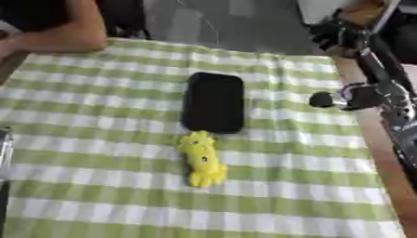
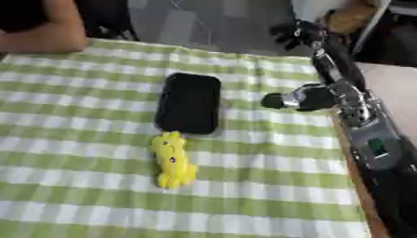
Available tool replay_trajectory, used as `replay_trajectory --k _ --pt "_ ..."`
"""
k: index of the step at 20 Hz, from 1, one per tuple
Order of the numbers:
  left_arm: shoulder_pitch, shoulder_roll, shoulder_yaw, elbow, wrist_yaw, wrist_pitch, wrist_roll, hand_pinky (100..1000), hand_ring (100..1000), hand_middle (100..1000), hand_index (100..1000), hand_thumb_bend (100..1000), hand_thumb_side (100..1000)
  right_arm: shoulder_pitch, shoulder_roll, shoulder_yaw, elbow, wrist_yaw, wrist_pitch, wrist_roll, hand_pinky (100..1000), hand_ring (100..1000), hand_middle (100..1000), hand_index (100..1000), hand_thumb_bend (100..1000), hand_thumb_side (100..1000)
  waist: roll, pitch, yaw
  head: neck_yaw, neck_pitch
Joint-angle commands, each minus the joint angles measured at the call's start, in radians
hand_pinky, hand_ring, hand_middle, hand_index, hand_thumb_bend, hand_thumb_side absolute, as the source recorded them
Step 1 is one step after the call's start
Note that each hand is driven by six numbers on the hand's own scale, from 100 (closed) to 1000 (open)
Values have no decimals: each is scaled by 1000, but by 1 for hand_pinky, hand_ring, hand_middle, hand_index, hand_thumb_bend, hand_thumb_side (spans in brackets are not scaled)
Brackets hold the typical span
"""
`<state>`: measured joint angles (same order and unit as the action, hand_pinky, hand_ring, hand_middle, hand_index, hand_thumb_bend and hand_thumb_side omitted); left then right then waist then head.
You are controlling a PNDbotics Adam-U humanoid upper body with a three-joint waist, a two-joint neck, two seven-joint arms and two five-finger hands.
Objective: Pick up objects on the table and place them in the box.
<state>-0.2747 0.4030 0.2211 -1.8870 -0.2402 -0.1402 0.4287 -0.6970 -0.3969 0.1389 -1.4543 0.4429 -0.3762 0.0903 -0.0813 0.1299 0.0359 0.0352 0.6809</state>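
Observation:
A black flat oblong object (image 1: 213, 102) with rounded corners lies near the middle of the green-and-white checked tablecloth (image 1: 97, 176). Just in front of it, almost touching its near edge, lies a small yellow toy (image 1: 202, 159). My right arm (image 2: 358, 116) runs up the table's right side, and a dark round part (image 2: 303, 98) of it sticks out over the cloth, to the right of the black object. My right hand (image 2: 295, 32) shows as a dark blur past the table's far right corner, well away from both objects. My left hand is out of sight.
A brown thing (image 1: 362, 11) sits at the top right, behind my right hand. The table's bare wooden edge (image 1: 379, 153) runs along the right side. A grey shape (image 1: 4, 151) pokes in at the left edge. Grey floor (image 1: 220, 23) lies beyond the table.

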Motion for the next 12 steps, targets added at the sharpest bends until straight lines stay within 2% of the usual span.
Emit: replay_trajectory --k 1,12 --pt "-9 30 -2 -13 4 -3 -3 521 624 772 869 301 834 -21 -26 -5 -20 -1 -1 -2 661 723 750 859 976 764 4 -17 0 2 -19" --pt "-9 31 -2 -13 4 -2 -3 521 624 772 868 301 834 -30 -30 2 -20 3 -2 5 667 727 753 861 996 739 4 -18 1 3 -19"
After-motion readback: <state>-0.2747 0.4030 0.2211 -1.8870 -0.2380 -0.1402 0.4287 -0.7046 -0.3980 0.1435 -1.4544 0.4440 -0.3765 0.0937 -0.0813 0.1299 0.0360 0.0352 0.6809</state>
